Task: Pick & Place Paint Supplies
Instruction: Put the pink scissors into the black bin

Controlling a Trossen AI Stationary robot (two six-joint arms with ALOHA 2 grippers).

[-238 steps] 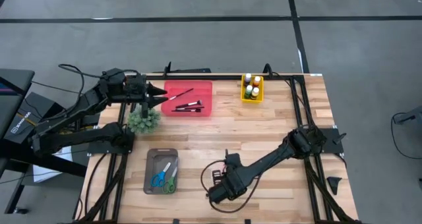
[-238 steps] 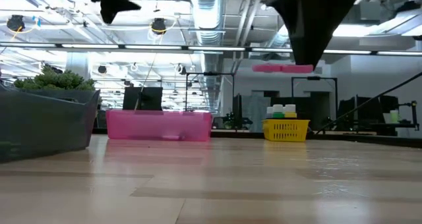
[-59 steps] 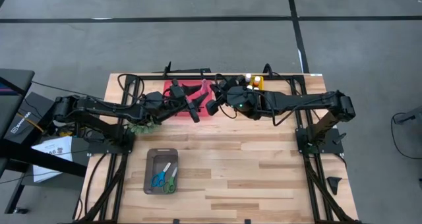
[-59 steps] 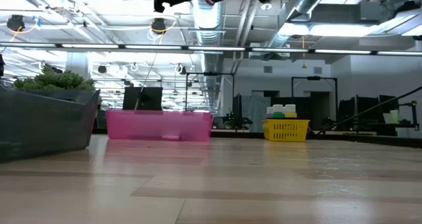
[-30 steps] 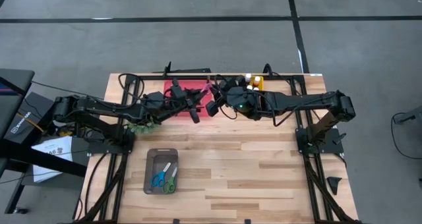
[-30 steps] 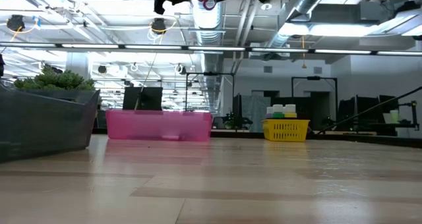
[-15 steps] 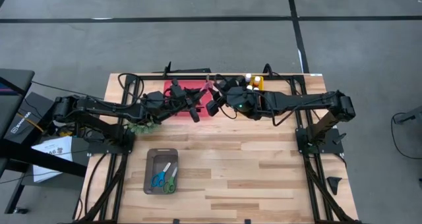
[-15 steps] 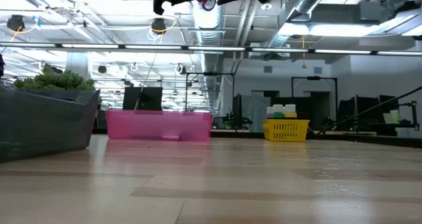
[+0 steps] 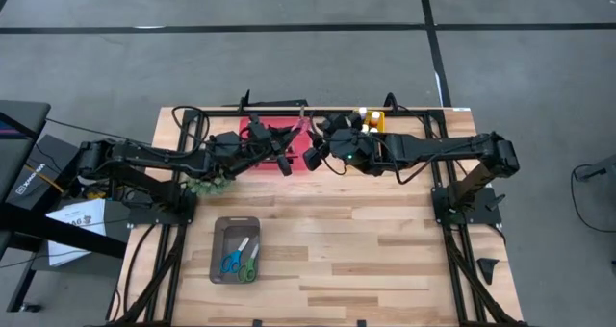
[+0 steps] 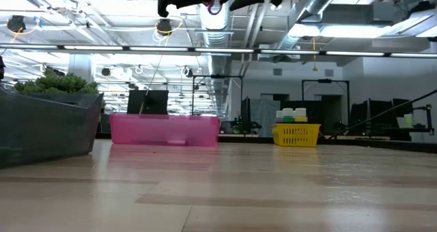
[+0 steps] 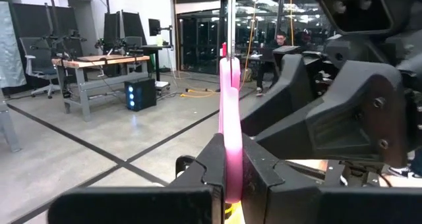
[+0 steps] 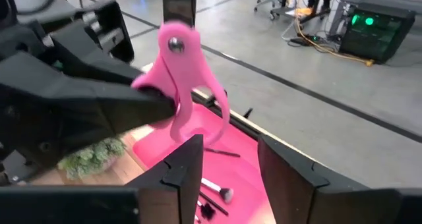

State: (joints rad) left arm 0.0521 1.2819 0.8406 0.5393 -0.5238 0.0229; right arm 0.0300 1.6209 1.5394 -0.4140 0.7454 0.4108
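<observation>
High above the pink tray (image 9: 274, 146), my left gripper (image 11: 231, 165) is shut on a pair of pink scissors (image 12: 178, 85). My right gripper (image 12: 227, 159) faces it from the table's right, open, its fingertips by the scissors' handle loop (image 12: 212, 112); whether they touch it I cannot tell. The paint supplies lie apart from both grippers: dark-handled brushes (image 12: 212, 192) in the pink tray, and paint bottles (image 10: 293, 114) in the yellow basket (image 9: 371, 125). My left gripper pinches the pink scissors' flat sides (image 11: 230, 159) between its two fingers. The fingers come level from the table's left. The scissors stand upright out of the fingertips, pivot end (image 12: 175, 45) up, lifted clear of everything.
A fuzzy green tuft (image 9: 208, 180) stands near the left arm. A grey tray (image 9: 237, 250) with blue and green scissors sits at the near left. Bare wood fills the table's near right half (image 9: 385, 250).
My right gripper has opened its fingers by the pink scissors, which stay in my left gripper. Both arms have come together high over the pink tray.
</observation>
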